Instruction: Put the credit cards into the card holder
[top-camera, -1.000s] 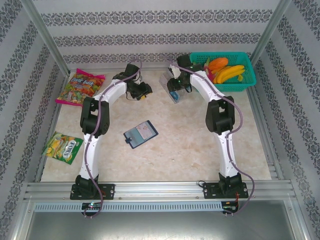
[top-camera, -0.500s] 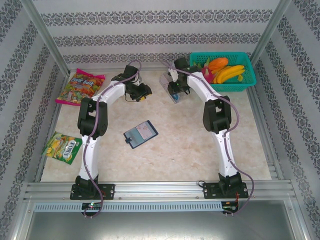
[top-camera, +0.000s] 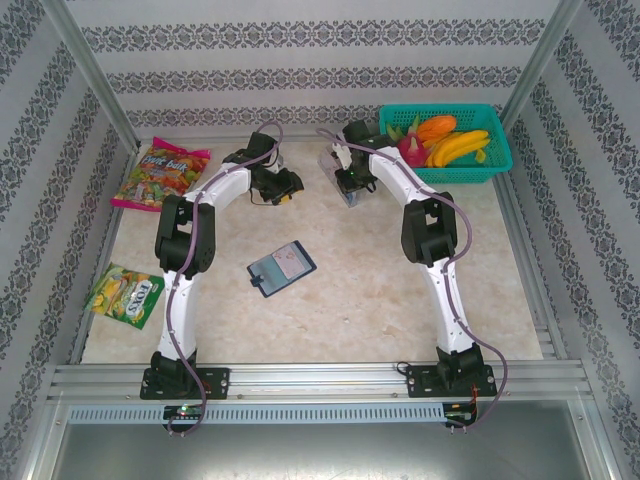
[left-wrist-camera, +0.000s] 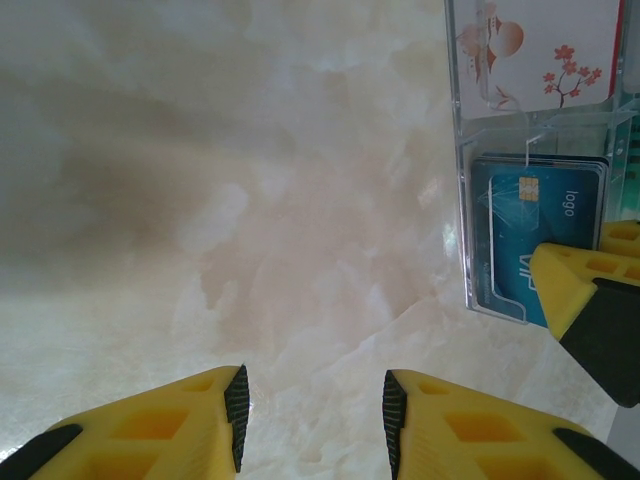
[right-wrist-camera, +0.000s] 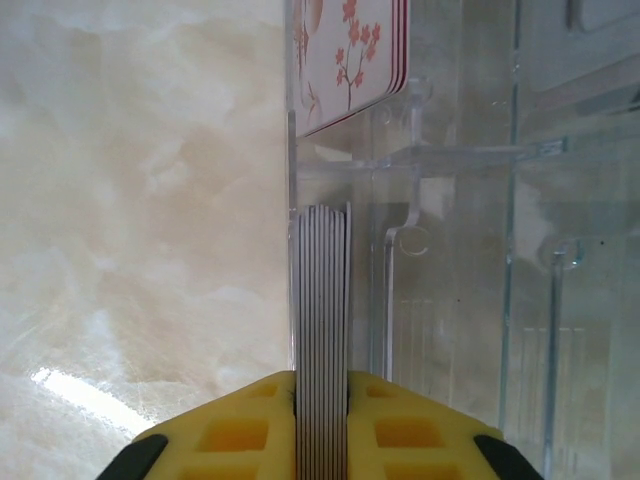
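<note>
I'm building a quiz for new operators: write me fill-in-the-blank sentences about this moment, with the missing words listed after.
1. The right gripper has its jaws ____ on the stack of credit cards in the clear plastic case.
2. The left gripper, jaws open, holds ____.
3. The card holder lies on the table ____ the two arms.
4. The bananas lie in a basket coloured ____.
Missing words: shut; nothing; between; teal.
</note>
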